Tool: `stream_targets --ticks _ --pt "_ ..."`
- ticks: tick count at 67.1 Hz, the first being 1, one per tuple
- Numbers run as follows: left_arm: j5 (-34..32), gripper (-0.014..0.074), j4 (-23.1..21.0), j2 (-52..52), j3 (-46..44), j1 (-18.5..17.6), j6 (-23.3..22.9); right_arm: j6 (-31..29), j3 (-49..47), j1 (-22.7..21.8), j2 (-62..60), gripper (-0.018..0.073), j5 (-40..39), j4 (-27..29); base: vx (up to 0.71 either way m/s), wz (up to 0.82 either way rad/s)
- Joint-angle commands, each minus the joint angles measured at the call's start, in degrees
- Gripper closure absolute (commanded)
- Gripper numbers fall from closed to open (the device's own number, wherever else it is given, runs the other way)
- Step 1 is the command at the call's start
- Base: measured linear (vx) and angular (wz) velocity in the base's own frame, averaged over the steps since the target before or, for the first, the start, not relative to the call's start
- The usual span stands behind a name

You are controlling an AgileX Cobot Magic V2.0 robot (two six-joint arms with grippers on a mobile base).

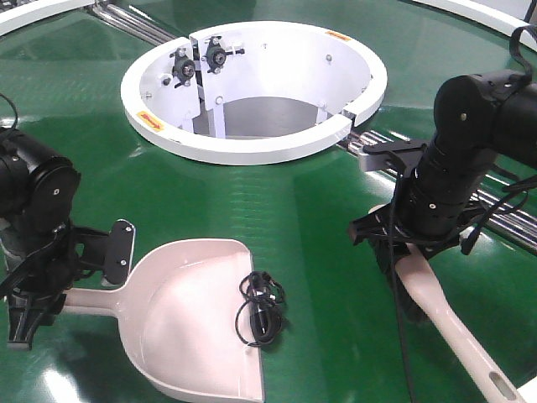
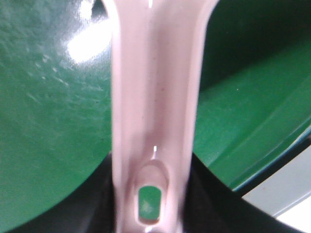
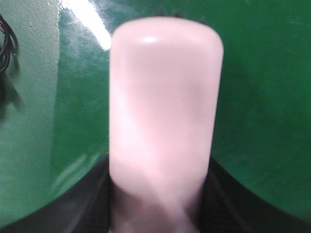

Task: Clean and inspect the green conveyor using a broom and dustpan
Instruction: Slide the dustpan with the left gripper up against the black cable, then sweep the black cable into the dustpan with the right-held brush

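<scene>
The left gripper (image 2: 150,218) is clamped on the handle of the dustpan (image 1: 193,327), whose pan lies ahead of it on the green conveyor (image 1: 319,210). The right gripper (image 3: 158,208) is closed around the broom (image 1: 457,332), with the long handle trailing behind it. A black cable (image 1: 262,306) lies between both grippers, at the pan's front edge

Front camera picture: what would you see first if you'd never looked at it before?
The big white ring hub sits top middle on the shiny green conveyor. Lower left, the left gripper holds a pale pink dustpan with a tangled black cable at its front edge. At right, the right gripper holds the matching broom.
</scene>
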Motion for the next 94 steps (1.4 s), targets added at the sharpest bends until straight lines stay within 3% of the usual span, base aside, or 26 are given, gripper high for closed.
stream_targets --ticks 1,22,94 --pt "1.2 0.062 -2.2 -2.0 -1.4 -0.8 0.3 0.1 -1.7 -0.3 -2.8 0.0568 0.3 -0.3 0.0 0.0" --pt "-0.7 0.062 -6.1 -2.0 -1.4 -0.8 0.3 0.1 -1.7 -0.3 -2.8 0.0568 0.3 -0.3 0.0 0.0" --pt "-0.4 0.0619 -6.5 -2.1 -1.4 -0.8 0.3 0.1 -1.7 -0.3 -2.8 0.0568 0.3 -0.3 0.0 0.0"
